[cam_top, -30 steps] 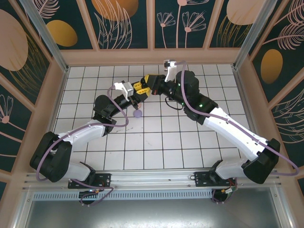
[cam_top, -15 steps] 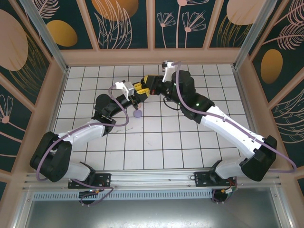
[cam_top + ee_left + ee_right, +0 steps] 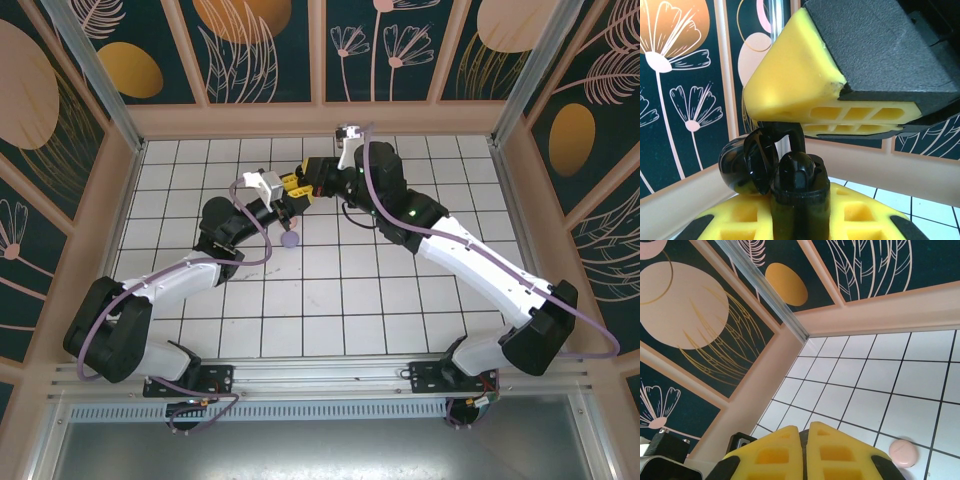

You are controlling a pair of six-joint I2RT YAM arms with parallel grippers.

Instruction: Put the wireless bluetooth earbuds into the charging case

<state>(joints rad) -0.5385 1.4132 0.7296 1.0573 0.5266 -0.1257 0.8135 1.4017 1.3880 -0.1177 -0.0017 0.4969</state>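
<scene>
Tiles hold a lilac case. Just behind it the left gripper clamps a black case between its pads. The right gripper, pads pressed together, hangs just above that black case. A pink case lies flat on the tiles.

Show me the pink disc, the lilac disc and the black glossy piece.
pink disc (image 3: 903,453): right wrist view, top face
lilac disc (image 3: 290,240): top external view, centre
black glossy piece (image 3: 799,182): left wrist view, upright front part
</scene>
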